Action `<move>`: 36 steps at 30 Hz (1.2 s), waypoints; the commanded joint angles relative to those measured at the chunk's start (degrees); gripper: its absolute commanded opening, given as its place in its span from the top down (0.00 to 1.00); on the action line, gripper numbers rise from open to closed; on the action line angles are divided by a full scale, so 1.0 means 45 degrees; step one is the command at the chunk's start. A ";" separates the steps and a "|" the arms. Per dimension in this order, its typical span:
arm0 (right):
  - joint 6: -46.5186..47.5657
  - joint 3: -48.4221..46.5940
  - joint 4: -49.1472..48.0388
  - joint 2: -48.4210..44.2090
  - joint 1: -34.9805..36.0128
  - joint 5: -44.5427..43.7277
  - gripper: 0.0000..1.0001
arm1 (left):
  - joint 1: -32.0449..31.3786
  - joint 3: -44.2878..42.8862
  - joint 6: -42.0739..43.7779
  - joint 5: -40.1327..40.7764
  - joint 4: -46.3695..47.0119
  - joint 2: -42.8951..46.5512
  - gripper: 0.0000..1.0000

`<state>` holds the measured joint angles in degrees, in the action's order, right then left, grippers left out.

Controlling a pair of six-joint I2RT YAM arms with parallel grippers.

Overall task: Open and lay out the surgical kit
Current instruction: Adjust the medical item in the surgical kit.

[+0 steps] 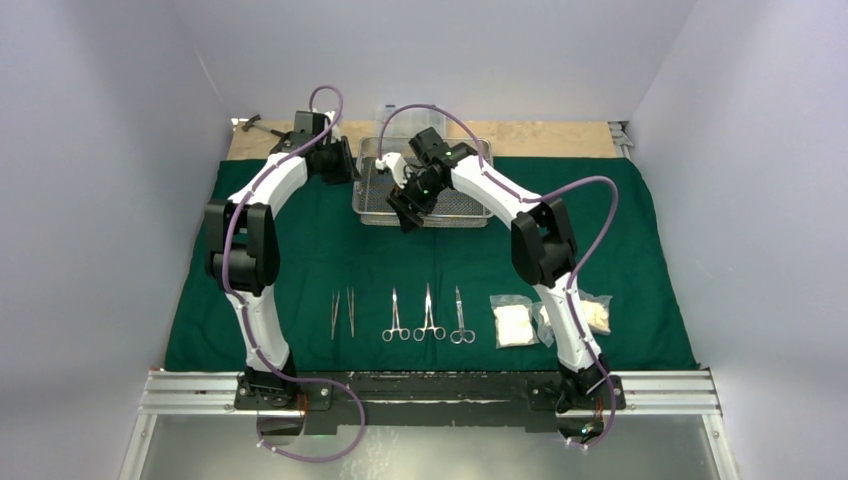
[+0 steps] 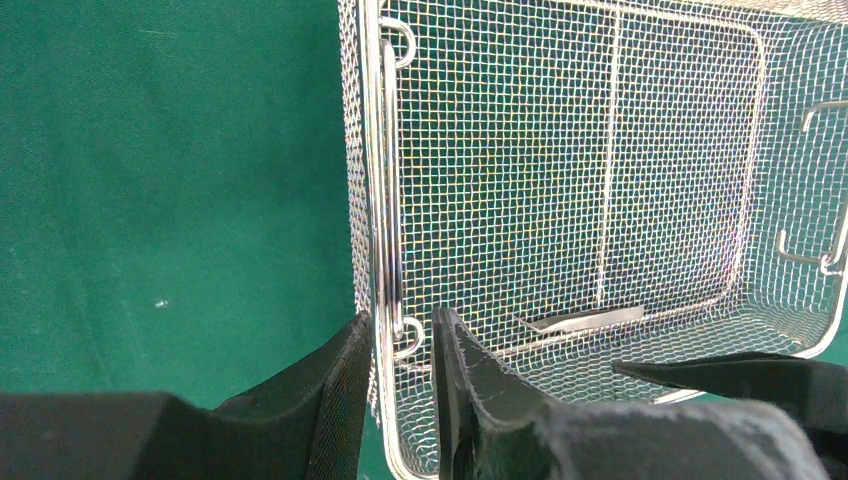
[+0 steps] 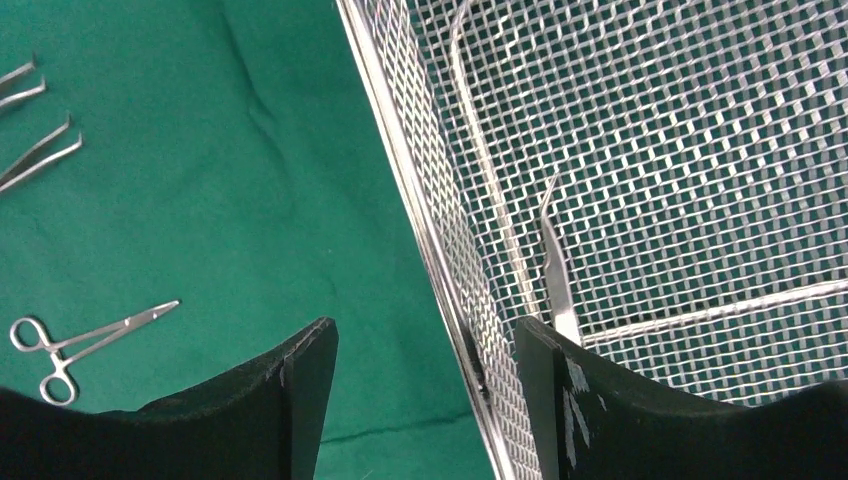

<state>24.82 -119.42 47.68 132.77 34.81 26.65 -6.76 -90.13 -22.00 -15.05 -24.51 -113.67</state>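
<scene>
My right wrist camera shows what the overhead view hides under the arm: one pair of tweezers (image 3: 556,270) lying in the wire-mesh tray (image 3: 700,150), which sits on the green cloth (image 3: 200,200). The right tool (image 3: 425,350) gapes wide, straddling the tray's near wall. The left tool (image 2: 400,330) is pinched on the tray's end wall, at its handle.

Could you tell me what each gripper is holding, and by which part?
The left gripper grips the wire-mesh tray by its end wall; the right gripper, open, holds nothing.
</scene>
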 commanded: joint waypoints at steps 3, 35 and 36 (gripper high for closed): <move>0.0323 0.0549 0.0045 -0.0346 0.0013 -0.0797 0.31 | 0.0136 -0.0361 -0.0064 -0.0259 0.0195 0.0222 0.73; -0.0719 0.1187 -0.1731 0.0570 -0.0001 -0.2183 0.25 | 0.0213 -0.0430 -0.0034 -0.0270 0.0192 0.0057 0.73; -0.0726 0.1320 -0.1939 0.0458 -0.0001 -0.2563 0.23 | 0.0204 -0.0412 -0.0033 -0.0274 0.0193 0.0051 0.73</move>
<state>22.04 -115.39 43.35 135.48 34.85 22.50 -6.37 -90.13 -21.98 -15.25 -24.56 -113.67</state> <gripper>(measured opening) 0.736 0.271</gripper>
